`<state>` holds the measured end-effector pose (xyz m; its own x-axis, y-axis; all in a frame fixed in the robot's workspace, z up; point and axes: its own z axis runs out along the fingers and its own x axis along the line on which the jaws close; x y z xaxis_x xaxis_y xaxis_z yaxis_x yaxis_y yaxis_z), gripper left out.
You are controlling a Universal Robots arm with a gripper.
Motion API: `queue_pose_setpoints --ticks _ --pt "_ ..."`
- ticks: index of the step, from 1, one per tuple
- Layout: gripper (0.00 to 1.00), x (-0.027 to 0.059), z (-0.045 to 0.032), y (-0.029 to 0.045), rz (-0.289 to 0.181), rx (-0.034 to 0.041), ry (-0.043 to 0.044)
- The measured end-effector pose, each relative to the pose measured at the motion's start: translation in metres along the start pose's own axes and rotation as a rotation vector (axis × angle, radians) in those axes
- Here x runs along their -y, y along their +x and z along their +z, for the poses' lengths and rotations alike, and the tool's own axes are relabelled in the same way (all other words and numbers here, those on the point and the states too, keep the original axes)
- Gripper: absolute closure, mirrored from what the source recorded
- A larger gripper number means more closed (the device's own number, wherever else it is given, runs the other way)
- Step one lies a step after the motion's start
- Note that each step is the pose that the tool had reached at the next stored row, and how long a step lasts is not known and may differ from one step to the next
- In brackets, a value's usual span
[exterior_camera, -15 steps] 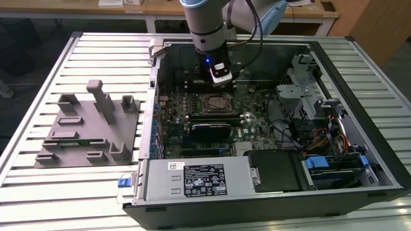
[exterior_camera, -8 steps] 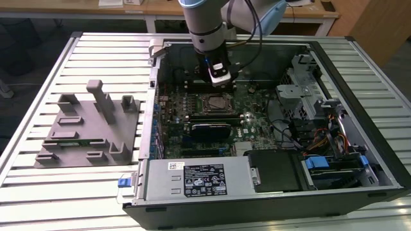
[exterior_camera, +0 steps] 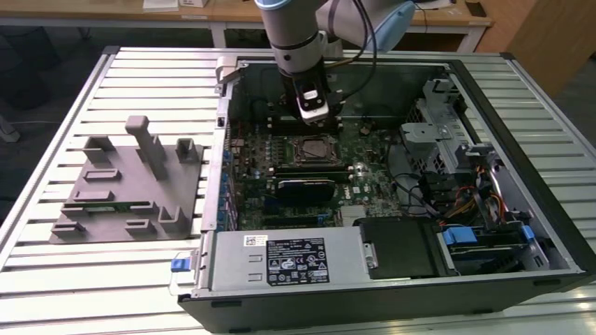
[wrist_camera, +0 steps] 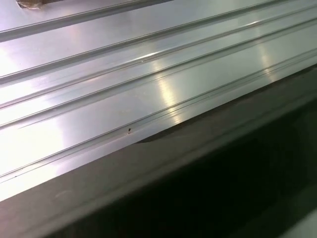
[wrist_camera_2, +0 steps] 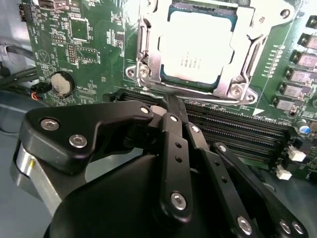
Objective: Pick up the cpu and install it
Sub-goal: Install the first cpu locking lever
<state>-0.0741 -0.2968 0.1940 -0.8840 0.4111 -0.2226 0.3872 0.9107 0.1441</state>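
Black, bolted metal gripper (wrist_camera_2: 173, 106) clenched, fingers (wrist_camera_2: 171, 144) pressed together and tapering to a narrow tip with nothing between them. Just beyond that tip, apart from it: flat square cpu (wrist_camera_2: 198, 47) with matte silvery-white top, seated inside the shiny steel socket frame (wrist_camera_2: 148, 64) on the green, densely soldered motherboard (wrist_camera_2: 89, 54). Between tip and frame, long black ribbed memory slots (wrist_camera_2: 233, 131). Off to one side of the jaws, round silver coin battery (wrist_camera_2: 63, 83). Ribbed, glossy aluminium table (wrist_camera: 124, 84) reflecting light in the first wrist view. Grey moulded tray (exterior_camera: 121, 188) well apart on the exterior view's left.
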Motion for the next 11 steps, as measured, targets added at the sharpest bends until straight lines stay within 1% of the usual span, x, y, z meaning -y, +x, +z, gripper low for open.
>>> queue_pose_setpoints --ticks 3,9,11 --pt "0.89 -0.0003 0.0001 0.0002 0.000 0.0009 -0.0001" --pt "0.89 -0.0001 0.0007 0.0003 -0.002 0.0056 0.0055" --pt "0.89 0.0000 0.0011 0.0003 -0.002 0.0066 0.0061"
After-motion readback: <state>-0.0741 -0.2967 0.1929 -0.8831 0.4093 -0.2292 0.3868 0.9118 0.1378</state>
